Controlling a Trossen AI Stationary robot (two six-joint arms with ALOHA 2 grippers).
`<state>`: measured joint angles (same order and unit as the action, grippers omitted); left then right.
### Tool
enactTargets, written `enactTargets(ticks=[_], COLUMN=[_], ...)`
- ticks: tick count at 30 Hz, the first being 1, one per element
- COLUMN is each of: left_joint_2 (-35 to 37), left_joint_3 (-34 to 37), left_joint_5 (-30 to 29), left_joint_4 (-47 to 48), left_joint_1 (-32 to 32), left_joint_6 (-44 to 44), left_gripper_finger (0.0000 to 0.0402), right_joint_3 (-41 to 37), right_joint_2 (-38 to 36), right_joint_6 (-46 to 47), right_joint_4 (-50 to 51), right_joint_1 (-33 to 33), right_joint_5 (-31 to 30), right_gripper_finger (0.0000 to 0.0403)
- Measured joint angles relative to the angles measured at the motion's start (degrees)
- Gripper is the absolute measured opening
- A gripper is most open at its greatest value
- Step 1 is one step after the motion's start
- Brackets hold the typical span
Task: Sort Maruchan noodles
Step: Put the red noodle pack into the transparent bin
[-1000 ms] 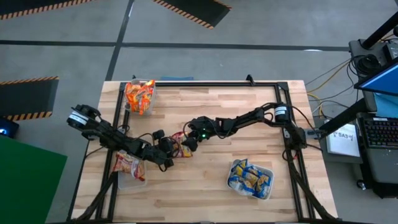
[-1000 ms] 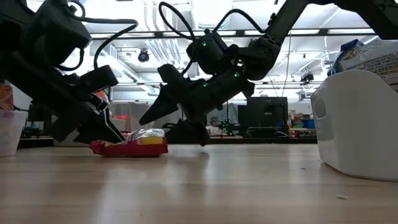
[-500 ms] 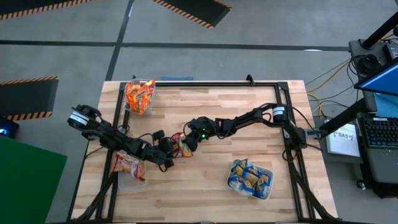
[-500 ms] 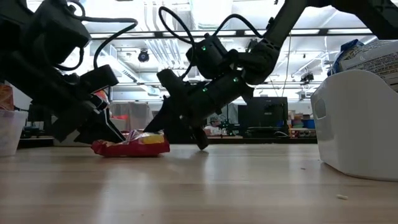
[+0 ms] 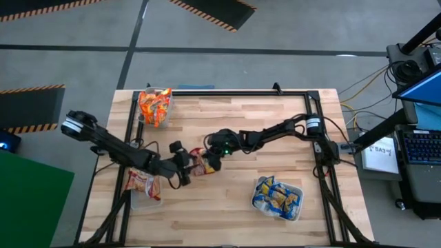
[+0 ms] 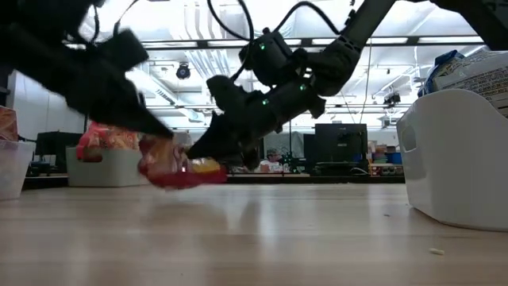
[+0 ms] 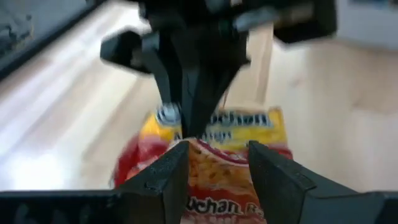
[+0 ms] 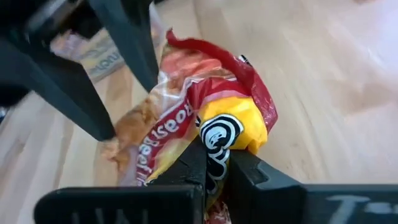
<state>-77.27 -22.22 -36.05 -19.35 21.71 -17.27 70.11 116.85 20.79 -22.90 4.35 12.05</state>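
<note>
1. Low view: red packet (image 6: 178,163) now off the table, mid-table, lifted a moment after lying flat.
2. Right gripper (image 8: 214,163) has snapped shut on its yellow end.
3. Left gripper (image 7: 211,163), part-open, straddles the packet; handover looks underway.

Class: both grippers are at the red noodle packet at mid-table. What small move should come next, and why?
Probably the left gripper should close and take hold. The red packet is off the table, held at one end only: the right gripper is shut on its yellow end. The right gripper can then let go, and the left arm can carry it to a tub.
</note>
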Motion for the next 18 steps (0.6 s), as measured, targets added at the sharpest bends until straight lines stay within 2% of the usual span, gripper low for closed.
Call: enactTargets(ticks=[6,13,18], left_joint_2=[7.7,15.7,16.9], left_joint_3=[-0.1,-0.1,-0.1], left_joint_5=[-2.1,-4.0,-3.9], left_joint_4=[-0.1,4.9,6.9], left_joint_1=[-0.1,-0.3,-0.5], left_joint_6=[4.5,4.4,2.0], left_gripper_finger=[0.0163,0.0194,0.0215], right_joint_3=[0.0,0.0,0.0], right_joint_2=[-1.4,-2.5,-3.3], right_joint_6=[-6.2,-13.5,-20.9], right_joint_4=[0.2,0.6,0.5], right_joint_1=[-1.8,-4.3,-6.7], right_joint_5=[-0.4,-7.3,-14.0], right_gripper_finger=[0.0021,0.0021,0.0021])
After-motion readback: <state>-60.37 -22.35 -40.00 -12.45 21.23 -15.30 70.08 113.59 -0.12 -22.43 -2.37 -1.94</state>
